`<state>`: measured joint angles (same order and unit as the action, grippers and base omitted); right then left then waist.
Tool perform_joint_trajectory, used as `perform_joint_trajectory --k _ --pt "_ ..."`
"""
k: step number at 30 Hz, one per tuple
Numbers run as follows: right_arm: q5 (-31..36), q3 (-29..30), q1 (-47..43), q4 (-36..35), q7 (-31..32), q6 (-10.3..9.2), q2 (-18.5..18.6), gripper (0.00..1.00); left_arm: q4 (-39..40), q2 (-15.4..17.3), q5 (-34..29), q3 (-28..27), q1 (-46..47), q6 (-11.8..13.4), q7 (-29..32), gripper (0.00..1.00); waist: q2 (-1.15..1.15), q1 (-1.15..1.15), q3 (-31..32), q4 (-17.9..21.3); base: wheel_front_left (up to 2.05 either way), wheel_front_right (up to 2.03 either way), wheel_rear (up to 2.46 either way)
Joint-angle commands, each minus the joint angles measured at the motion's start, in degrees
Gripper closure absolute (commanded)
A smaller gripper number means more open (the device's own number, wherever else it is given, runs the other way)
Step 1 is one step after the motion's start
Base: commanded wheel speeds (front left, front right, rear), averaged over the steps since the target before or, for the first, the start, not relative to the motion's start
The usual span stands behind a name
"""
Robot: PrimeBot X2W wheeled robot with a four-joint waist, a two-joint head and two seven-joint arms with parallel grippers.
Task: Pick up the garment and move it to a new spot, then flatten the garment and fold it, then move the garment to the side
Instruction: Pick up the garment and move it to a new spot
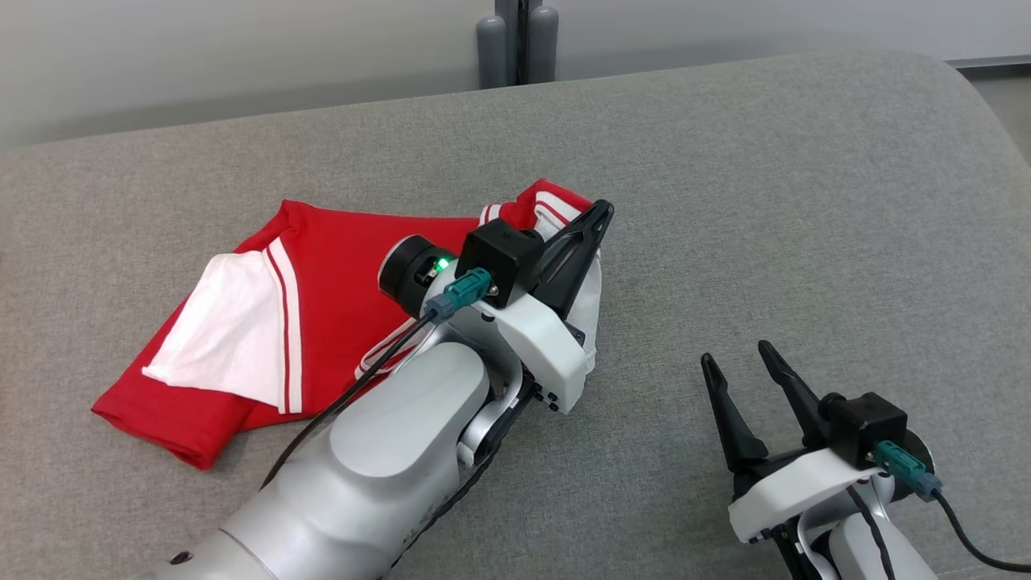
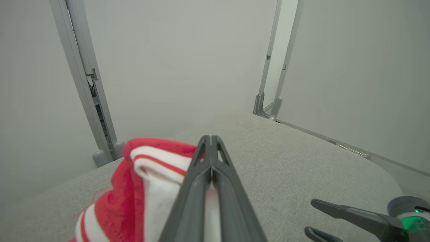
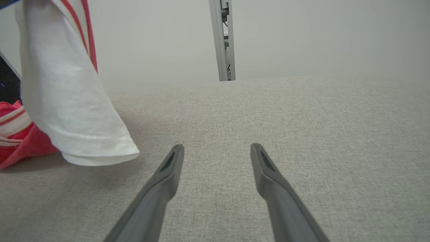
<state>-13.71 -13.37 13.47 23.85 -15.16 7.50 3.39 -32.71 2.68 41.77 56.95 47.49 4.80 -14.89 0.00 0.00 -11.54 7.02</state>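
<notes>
Grip: left hand (image 1: 598, 216), fingers pressed together, pinches a lifted edge of the red-and-white T-shirt (image 1: 338, 266).
Lie: the T-shirt sprawls on the grey upholstered surface (image 1: 805, 201), its long axis running leftward from that pinch.
Free arm: right hand (image 1: 737, 358), fingers spread and empty, sits well apart to the right, so the left is nearer.
Count: one T-shirt, two hands.

In the head view my left arm (image 1: 387, 459) reaches diagonally from the bottom edge to mid-frame, and the left gripper (image 1: 600, 213) is pinched tight on the garment (image 1: 338, 258). My right gripper (image 1: 735, 354) sits lower right, fingers spread and pointing up the frame.
</notes>
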Motion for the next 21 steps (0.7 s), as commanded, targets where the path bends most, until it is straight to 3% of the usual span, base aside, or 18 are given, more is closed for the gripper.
perform_joint_trajectory --k 1,2,6,14,21 --pt "-0.2 0.4 -0.1 -0.2 0.0 -0.01 0.0 0.0 -0.7 0.4 0.5 -0.1 0.7 1.1 -0.3 0.54 0.0 0.0 -0.2 0.1 0.0 0.0 0.0" --pt "-0.2 0.7 0.1 -0.3 0.0 -0.01 -0.1 0.0 -1.1 0.4 0.2 -0.6 0.5 1.6 -0.3 0.0 0.0 0.0 -0.3 0.1 0.0 0.0 0.0" --pt "-0.1 1.7 0.3 -0.7 0.0 -0.01 -0.1 0.0 -2.6 0.4 -2.9 -5.1 -2.7 2.4 -0.3 0.0 0.0 0.0 -0.3 -0.5 0.0 0.0 0.0" --pt "0.9 3.3 -1.1 -1.4 0.0 -0.01 -0.2 0.0 2.6 4.6 -12.6 -22.1 -16.3 3.7 -0.3 0.0 0.0 0.0 2.3 -2.2 0.0 0.0 0.0" --pt "1.4 4.2 -2.8 -1.6 0.0 -0.02 -0.3 0.0 7.9 5.7 -18.7 -35.4 -29.2 3.3 -0.3 0.0 0.0 0.0 5.1 -3.2 0.0 0.0 0.0"
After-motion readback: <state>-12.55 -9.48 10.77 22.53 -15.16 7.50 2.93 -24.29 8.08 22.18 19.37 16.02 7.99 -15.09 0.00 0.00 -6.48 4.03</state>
